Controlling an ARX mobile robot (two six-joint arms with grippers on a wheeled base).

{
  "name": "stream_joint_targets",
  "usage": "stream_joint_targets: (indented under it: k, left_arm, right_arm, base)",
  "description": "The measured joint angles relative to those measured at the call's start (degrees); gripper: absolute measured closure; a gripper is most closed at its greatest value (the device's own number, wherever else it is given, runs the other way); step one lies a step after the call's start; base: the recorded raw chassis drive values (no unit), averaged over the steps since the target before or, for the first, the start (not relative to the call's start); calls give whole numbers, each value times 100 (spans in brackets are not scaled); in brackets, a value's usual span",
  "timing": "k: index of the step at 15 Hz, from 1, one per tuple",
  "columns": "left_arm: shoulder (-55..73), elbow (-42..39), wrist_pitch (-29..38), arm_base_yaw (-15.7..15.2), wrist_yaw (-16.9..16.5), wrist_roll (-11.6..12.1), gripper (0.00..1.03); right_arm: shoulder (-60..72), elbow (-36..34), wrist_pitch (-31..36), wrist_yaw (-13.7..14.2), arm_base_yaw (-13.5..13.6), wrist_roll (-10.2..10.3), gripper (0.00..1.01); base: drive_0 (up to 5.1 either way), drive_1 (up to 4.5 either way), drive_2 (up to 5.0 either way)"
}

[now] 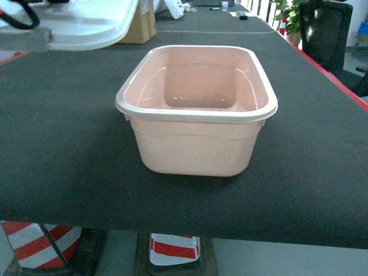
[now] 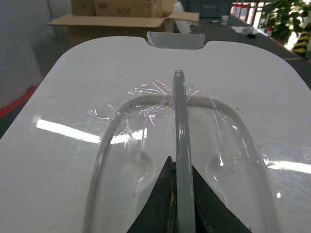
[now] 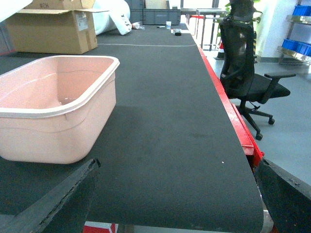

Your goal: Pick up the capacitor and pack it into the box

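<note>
Between the left claw's (image 2: 182,204) dark fingers sits the grey handle (image 2: 182,145) of the white lid (image 2: 73,160), gripped tight. The right claw (image 3: 175,194) is spread wide, holding nothing. The pale-pink box (image 1: 198,109) stands uncovered mid-table (image 1: 57,144). A cardboard carton (image 3: 48,29) and office chair (image 3: 248,73) lie beyond.

We note a black table mat (image 1: 69,132) with a red edge (image 3: 233,116). At two o'clock stands an office chair (image 3: 248,73); at eleven o'clock, a cardboard carton (image 3: 51,29); at one o'clock, a potted plant (image 2: 286,17).
</note>
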State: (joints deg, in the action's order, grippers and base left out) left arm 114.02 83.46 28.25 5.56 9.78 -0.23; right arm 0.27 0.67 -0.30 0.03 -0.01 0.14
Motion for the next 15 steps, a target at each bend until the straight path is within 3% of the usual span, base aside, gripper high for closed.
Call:
stream_joint_targets:
  k: [4, 7, 10, 15]
  left_arm:
    - [11, 142, -634, 1126, 625, -160, 101]
    - [216, 586, -1032, 1816, 1123, -435, 101]
    - [560, 872, -1196, 2218, 1377, -520, 101]
    - [754, 933, -1314, 2520, 1644, -608, 101]
  right_arm:
    - [0, 0, -2, -2, 0, 0, 3]
    - [0, 0, 0, -2, 0, 0, 3]
    - [0, 0, -2, -2, 0, 0, 3]
    - [0, 0, -2, -2, 0, 0, 3]
  base:
    - [0, 0, 0]
    - [0, 0, 0]
    - [0, 0, 0]
    - [0, 0, 0]
